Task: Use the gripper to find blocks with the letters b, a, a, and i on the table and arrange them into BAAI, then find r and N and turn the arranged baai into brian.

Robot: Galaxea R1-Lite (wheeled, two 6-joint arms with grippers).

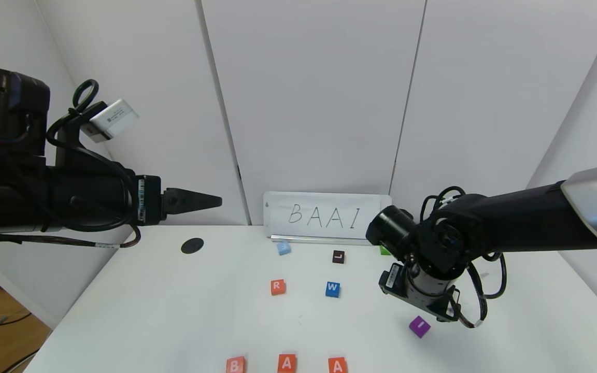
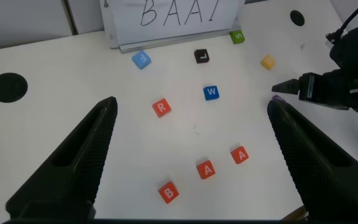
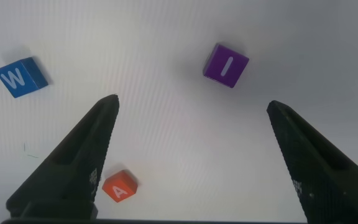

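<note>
Three orange-red blocks B (image 1: pixel 235 364), A (image 1: pixel 286 362) and A (image 1: pixel 337 365) lie in a row at the near edge of the table (image 1: pixel 174 311). The purple I block (image 1: pixel 419 326) lies to their right and farther back. My right gripper (image 3: pixel 192 101) hangs open over the table just short of the I (image 3: pixel 225 65), holding nothing. r (image 1: pixel 278 286) lies mid-table. N (image 2: pixel 267 61), yellow, shows only in the left wrist view, beyond my right arm. My left gripper (image 1: pixel 215 201) is raised at the far left, open and empty.
A blue W block (image 1: pixel 332 289), a black L block (image 1: pixel 338 256), a light blue block (image 1: pixel 283 248) and a green block (image 1: pixel 384 250) lie mid-table and behind. A BAAI sign (image 1: pixel 324 215) stands against the wall. A black hole (image 1: pixel 192 245) is at the back left.
</note>
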